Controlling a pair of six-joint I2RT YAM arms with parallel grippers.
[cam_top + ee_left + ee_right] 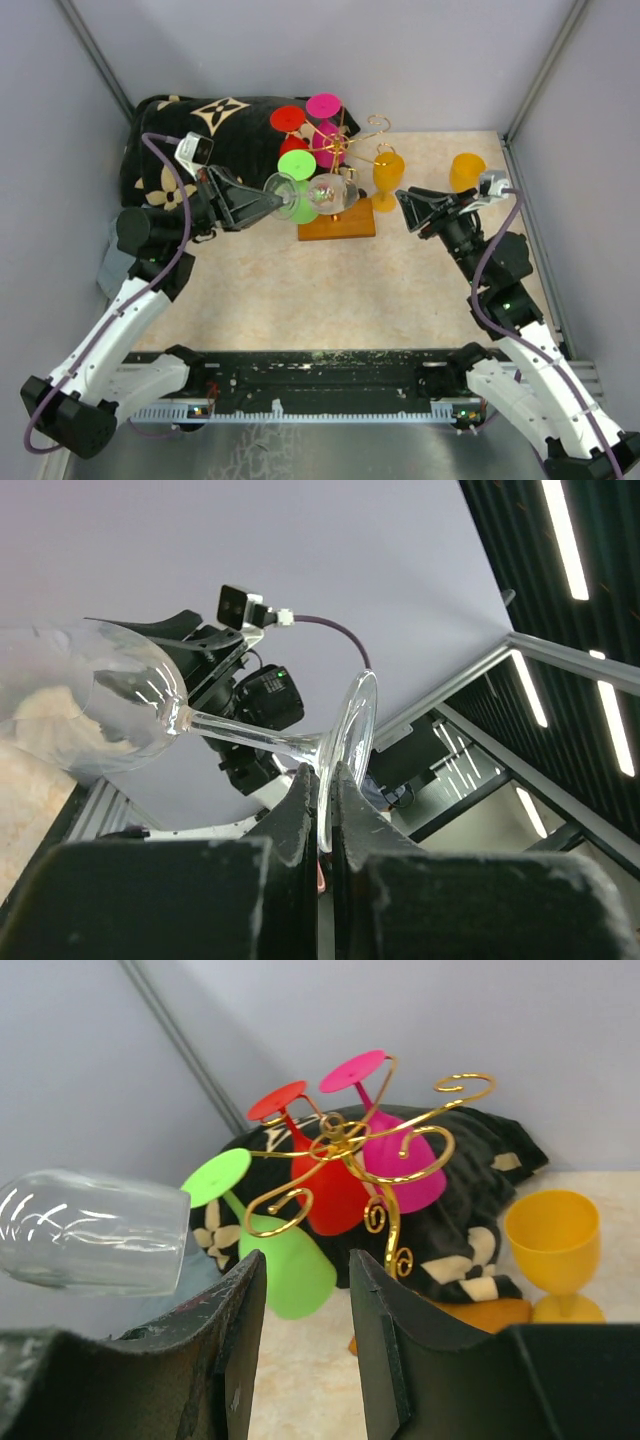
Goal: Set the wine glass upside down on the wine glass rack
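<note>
My left gripper point(272, 203) is shut on the round foot of a clear wine glass point(318, 194), holding it sideways in the air just left of the wine glass rack point(352, 150). In the left wrist view the jaws pinch the foot rim point(325, 780) and the bowl point(85, 705) points left. The rack, gold wire with curled arms point(345, 1145) on an orange-brown wooden base point(338, 222), holds red point(325, 1185), pink point(405, 1165) and green point(280, 1260) glasses upside down. My right gripper point(405, 207) is open and empty, right of the rack. The clear bowl point(95, 1230) shows at left in the right wrist view.
Two yellow glasses stand upright: one point(388, 178) beside the rack's base, one point(466, 172) at the far right near the wall. A black patterned bag point(195, 140) lies at the back left behind the rack. Grey walls enclose the beige table point(330, 290).
</note>
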